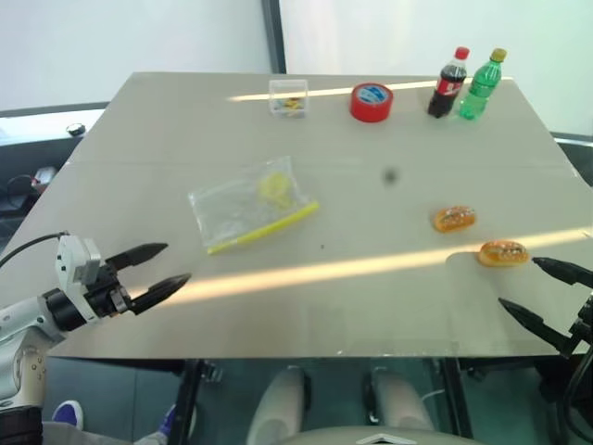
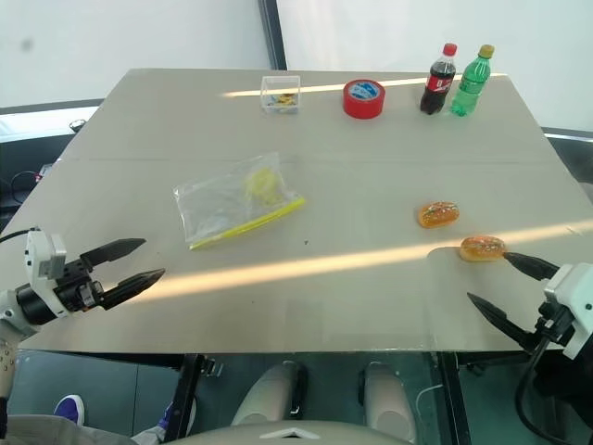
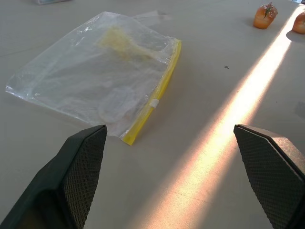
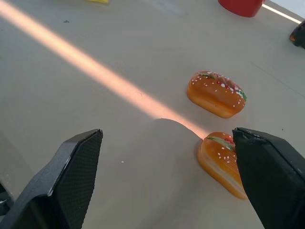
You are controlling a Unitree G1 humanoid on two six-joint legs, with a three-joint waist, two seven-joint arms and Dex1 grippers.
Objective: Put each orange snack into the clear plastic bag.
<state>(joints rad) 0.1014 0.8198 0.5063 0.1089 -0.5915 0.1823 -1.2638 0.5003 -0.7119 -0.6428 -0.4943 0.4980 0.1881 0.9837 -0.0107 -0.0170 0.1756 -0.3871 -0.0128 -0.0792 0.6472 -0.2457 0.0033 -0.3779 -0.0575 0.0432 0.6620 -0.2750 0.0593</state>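
Note:
Two orange snacks lie on the right of the table, one (image 1: 454,219) farther in and one (image 1: 503,252) nearer the right edge. The clear plastic bag (image 1: 248,206) lies flat left of centre, its yellow seal strip (image 1: 264,229) facing the front, a pale yellow item inside. My left gripper (image 1: 161,270) hovers open and empty at the front left, pointing toward the bag. At the front right my right gripper (image 1: 537,286) is open and empty, just short of the nearer snack (image 4: 220,161); the other snack (image 4: 217,93) lies beyond.
At the table's far edge stand a small clear rigid box (image 1: 288,97), a red tape roll (image 1: 372,101), a cola bottle (image 1: 448,83) and a green bottle (image 1: 483,85). A bright strip of sunlight crosses the table front.

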